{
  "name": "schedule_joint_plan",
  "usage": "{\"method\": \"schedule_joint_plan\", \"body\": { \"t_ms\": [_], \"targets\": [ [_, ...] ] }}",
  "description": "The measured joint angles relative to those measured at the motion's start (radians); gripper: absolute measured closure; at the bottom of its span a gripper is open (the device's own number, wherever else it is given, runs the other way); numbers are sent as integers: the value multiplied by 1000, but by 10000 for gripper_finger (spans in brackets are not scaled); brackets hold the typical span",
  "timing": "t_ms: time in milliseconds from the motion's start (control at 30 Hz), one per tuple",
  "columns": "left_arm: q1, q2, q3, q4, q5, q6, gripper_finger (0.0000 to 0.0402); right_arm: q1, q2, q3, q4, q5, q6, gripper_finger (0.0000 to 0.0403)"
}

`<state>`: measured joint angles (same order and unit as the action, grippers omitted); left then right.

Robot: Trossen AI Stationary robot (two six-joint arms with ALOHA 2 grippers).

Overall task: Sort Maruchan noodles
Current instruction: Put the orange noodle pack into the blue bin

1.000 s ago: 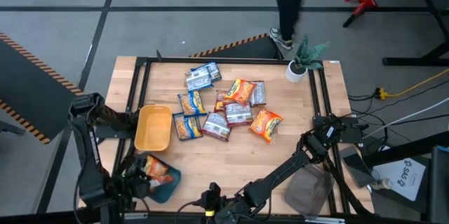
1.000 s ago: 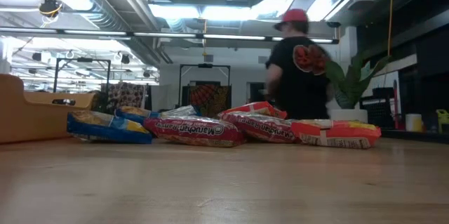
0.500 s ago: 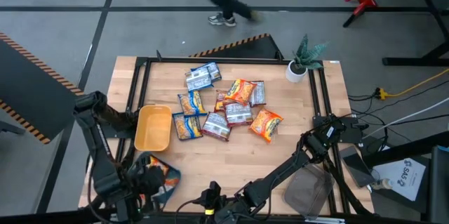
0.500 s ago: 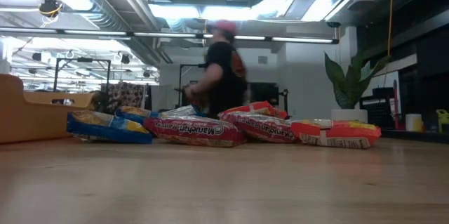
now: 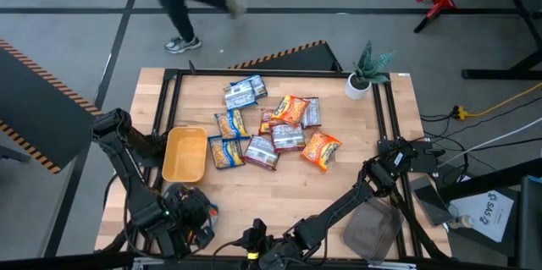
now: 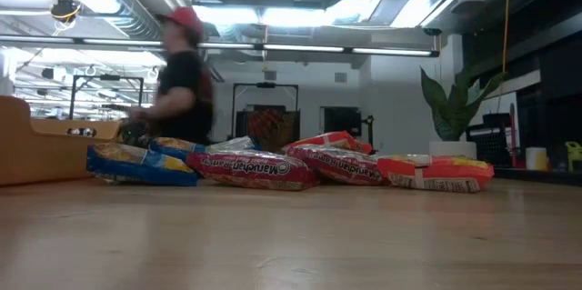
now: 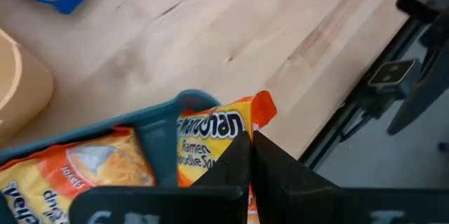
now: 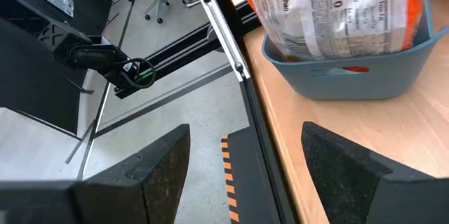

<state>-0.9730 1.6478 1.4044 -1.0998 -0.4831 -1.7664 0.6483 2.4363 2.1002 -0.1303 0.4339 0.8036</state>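
Noodles lie mostly in a loose heap at the middle of the table, with one orange packet already sitting in the teal tray at the near left corner, just beside the yellow tray. My left gripper hangs directly over that teal tray with its fingers clenched together and an orange packet between them, so I judge a drop is about to happen there. My right gripper waits low at the near edge, fingers spread wide and empty, looking across at the teal tray from the side. To do the next pick well, I should lift clear of the tray rim before swinging out, spread my fingers ahead of the descent, and choose a packet on the heap's outer edge, such as the orange one on the right side. Crinkly wrappers slide, so a pinch along a sealed edge should hold better than pressing on the flat face.
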Motion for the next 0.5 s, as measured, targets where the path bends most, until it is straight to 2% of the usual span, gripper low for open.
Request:
{"method": "schedule_joint_plan", "body": {
  "t_ms": [300,500],
  "targets": [
    [0,0,-33,-8,-13,-88,399,0,0,0,-3,8,0,143],
    [0,0,-37,6,-15,0,355,0,0,0,-6,19,-1,143]
  ]
}}
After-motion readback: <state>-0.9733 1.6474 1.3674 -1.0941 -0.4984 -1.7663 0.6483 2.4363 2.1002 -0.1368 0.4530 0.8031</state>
